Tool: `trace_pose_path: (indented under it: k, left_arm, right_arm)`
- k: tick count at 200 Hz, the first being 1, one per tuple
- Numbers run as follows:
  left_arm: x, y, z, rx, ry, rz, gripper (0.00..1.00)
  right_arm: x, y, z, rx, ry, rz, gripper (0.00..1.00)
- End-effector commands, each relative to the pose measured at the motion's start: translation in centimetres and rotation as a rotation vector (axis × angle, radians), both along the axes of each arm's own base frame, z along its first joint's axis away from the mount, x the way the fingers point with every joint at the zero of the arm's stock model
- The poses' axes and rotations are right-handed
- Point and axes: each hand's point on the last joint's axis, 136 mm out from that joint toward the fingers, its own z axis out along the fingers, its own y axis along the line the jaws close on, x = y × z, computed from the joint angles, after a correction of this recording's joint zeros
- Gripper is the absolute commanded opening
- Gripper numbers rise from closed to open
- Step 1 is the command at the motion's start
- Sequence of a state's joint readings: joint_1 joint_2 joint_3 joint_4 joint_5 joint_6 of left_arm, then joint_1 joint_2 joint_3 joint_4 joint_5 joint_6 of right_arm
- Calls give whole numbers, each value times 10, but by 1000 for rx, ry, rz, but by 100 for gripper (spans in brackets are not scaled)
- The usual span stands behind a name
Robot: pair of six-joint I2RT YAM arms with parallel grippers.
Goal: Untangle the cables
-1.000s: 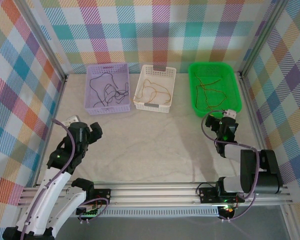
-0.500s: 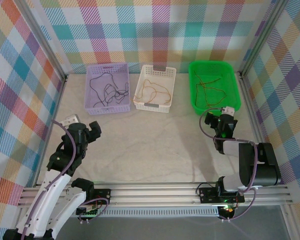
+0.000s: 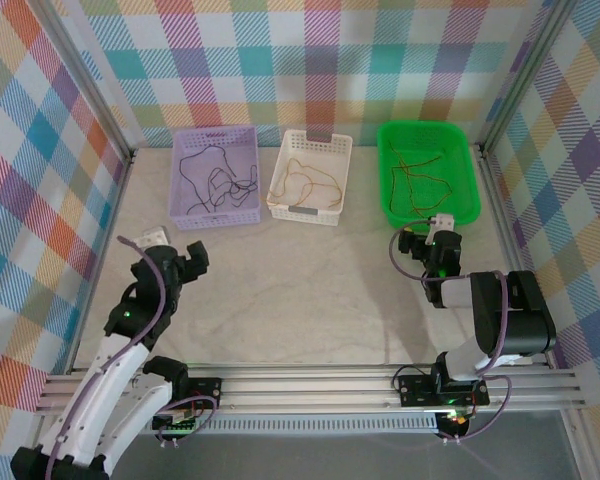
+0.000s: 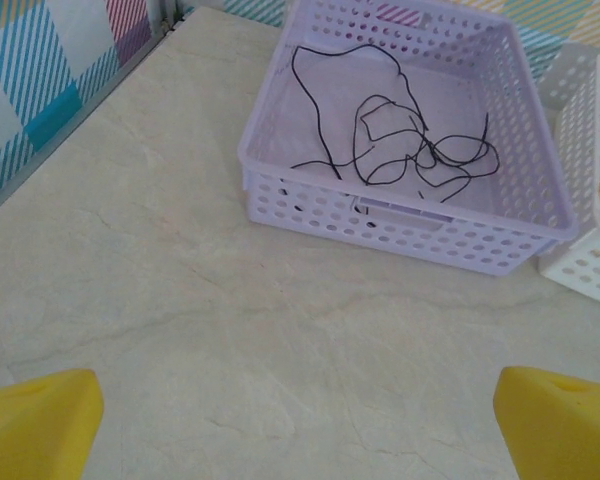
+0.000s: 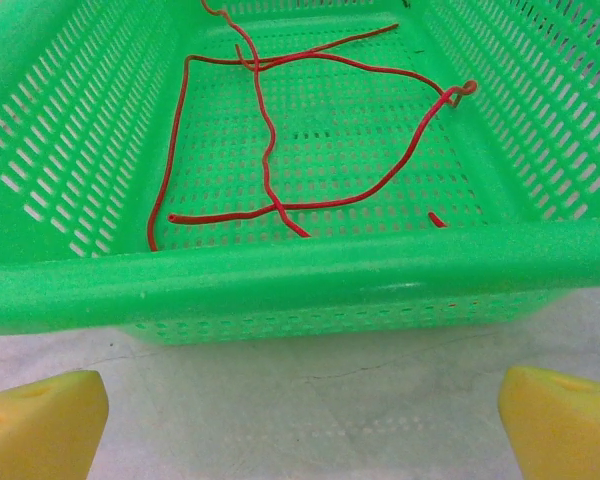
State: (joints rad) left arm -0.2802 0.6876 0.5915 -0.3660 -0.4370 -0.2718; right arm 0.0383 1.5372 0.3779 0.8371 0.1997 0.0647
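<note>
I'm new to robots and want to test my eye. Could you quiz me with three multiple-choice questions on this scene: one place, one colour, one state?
1. The black cables lie: A on the bare table; B in the purple basket; C draped over an arm.
2. The cables in the green basket are: A red; B blue; C white.
3. The right gripper is: A shut on a cable; B shut, empty; C open, empty.
Answers: 1 B, the left wrist view shows them inside its walls. 2 A, they show red against its floor. 3 C, its yellow fingers stand wide apart with nothing between.
</note>
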Motion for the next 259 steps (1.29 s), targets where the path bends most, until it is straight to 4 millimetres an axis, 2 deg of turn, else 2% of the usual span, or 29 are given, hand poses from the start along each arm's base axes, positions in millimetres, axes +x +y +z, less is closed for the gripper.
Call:
trace_pose_path:
  k: [1, 22, 37, 63, 98, 119, 137, 167, 259]
  left_arm:
    - [23, -2, 11, 74, -93, -10, 100]
    - [44, 0, 3, 176, -136, -23, 100]
    - [57, 7, -13, 230, -135, -15, 100]
    - [79, 10, -42, 206, -140, -53, 100]
    - [106, 4, -79, 178, -112, -93, 100]
    - [116, -1, -103, 171, -88, -117, 100]
    - [121, 0, -116, 161, -70, -114, 100]
    - [125, 3, -118, 108, -61, -140, 100]
    - [123, 2, -117, 123, -69, -134, 100]
  right_arm:
    - [6, 3, 14, -8, -52, 21, 100]
    - [6, 3, 13, -9, -52, 22, 100]
    - [6, 4, 14, -8, -54, 23, 100]
    - [6, 3, 13, -8, -52, 23, 100]
    - [6, 4, 13, -10, -51, 27, 100]
    - [6, 5, 14, -9, -52, 29, 100]
    - [6, 5, 13, -9, -50, 31, 100]
    - [6, 5, 13, -9, -50, 32, 100]
    - [6, 5, 14, -9, -52, 33, 100]
